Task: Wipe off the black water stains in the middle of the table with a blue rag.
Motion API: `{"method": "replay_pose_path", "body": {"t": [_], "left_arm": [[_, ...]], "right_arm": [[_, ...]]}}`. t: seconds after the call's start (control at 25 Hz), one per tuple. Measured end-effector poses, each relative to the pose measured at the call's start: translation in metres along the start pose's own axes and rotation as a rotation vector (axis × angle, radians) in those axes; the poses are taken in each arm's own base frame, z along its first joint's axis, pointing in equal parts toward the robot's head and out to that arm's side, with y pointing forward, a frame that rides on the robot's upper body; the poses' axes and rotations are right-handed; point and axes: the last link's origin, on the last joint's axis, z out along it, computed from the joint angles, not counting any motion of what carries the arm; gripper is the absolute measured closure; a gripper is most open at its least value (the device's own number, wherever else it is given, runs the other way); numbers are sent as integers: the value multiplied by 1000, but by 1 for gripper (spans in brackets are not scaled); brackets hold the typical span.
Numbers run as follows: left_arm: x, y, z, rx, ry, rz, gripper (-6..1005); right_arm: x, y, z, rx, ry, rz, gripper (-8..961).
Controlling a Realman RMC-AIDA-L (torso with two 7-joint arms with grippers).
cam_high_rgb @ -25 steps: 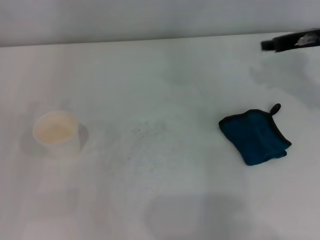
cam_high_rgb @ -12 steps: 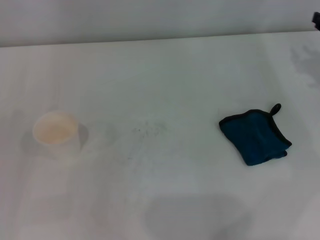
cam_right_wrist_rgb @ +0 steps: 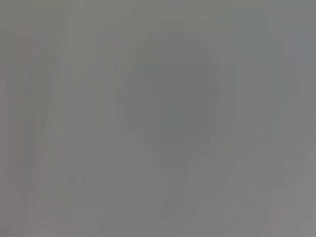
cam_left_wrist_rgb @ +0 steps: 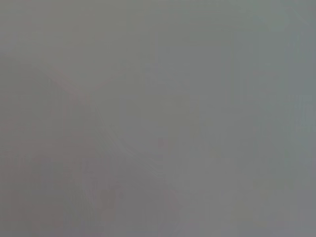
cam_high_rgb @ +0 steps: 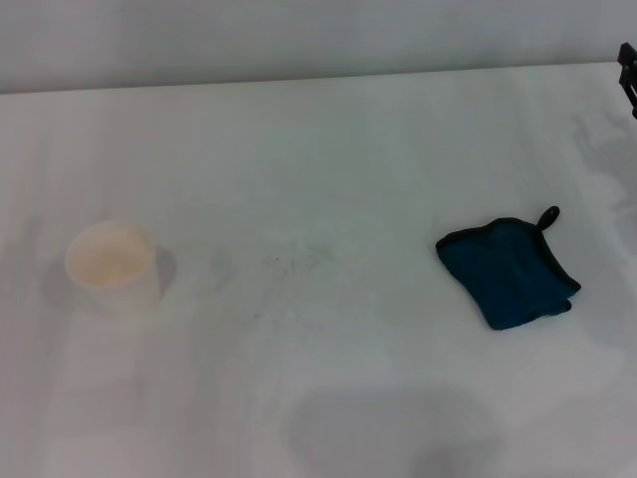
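Observation:
The blue rag (cam_high_rgb: 508, 271) lies folded on the white table (cam_high_rgb: 378, 149), right of the middle, with its black loop pointing to the far side. Nothing touches it. Only faint dark specks of the black water stains (cam_high_rgb: 289, 264) show in the middle of the table; no puddle is visible. A small black part of my right gripper (cam_high_rgb: 629, 66) shows at the far right edge, well beyond the rag. My left gripper is out of view. Both wrist views show only plain grey.
A white paper cup (cam_high_rgb: 112, 265) stands upright on the left side of the table. The table's far edge (cam_high_rgb: 299, 80) runs along the top against a pale wall. Grey shadows lie at the near edge and the far right.
My right arm has drawn back to the right, from reaching in over the far right corner to only a small black tip at the edge. The rag and cup have not moved.

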Motion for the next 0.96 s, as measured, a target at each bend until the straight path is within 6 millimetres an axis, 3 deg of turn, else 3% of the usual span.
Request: {"method": "replay_pose_path", "body": {"t": [0.12, 0.32, 0.52, 0.76, 0.96], "left_arm": [[-1, 5, 1, -5, -6, 37, 120], [-2, 17, 8, -36, -4, 87, 120], [-4, 23, 15, -92, -17, 118, 119], [-2, 20, 21, -27, -8, 78, 120], [-3, 17, 21, 4, -18, 70, 120]], "right_arm": [[1, 3, -1, 4, -4, 27, 566], [4, 8, -5, 14, -20, 74, 460], [8, 18, -13, 11, -42, 80, 210], [18, 23, -22, 66, -31, 150, 82], [23, 21, -27, 89, -17, 177, 82]]}}
